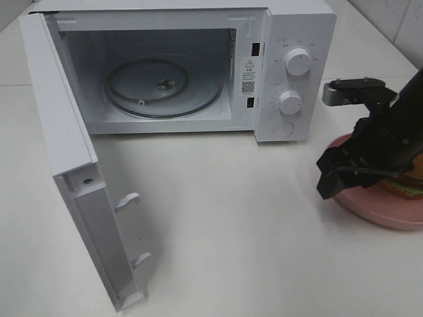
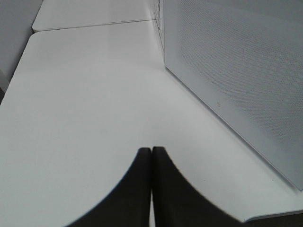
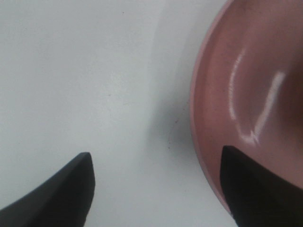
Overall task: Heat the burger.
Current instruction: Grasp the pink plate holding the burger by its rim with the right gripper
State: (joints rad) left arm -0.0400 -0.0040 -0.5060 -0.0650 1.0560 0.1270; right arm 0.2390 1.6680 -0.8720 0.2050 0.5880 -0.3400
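The burger (image 1: 404, 189) sits on a round pink plate (image 1: 390, 214) at the right edge of the table. Only a sliver of its bun and green lettuce shows behind my right arm. My right gripper (image 1: 334, 175) hangs low over the plate's near-left rim. In the right wrist view it (image 3: 156, 158) is open, one finger over the plate (image 3: 246, 85) and the other over the bare table, with nothing between them. The burger does not show in that view. My left gripper (image 2: 151, 153) is shut and empty, low over the table beside the microwave door (image 2: 236, 71).
The white microwave (image 1: 297, 39) stands at the back with its cavity open and a glass turntable (image 1: 165, 86) inside. Its door (image 1: 66, 145) swings out to the left toward the table's front. Two knobs (image 1: 297, 63) are on the right-hand panel.
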